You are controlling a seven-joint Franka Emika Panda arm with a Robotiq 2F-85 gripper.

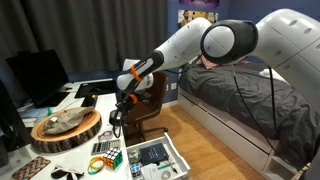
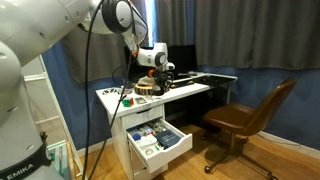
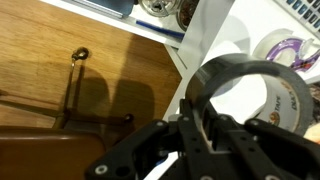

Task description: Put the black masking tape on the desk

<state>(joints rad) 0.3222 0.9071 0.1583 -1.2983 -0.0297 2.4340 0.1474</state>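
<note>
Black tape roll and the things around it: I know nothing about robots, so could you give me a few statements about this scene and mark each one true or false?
1. The gripper is clamped on the black tape roll. True.
2. The desk drawer is shut. False: it is pulled open, with things inside.
3. The chair near the desk is brown. True.
4. The desk has a black top. False: it is white.
</note>
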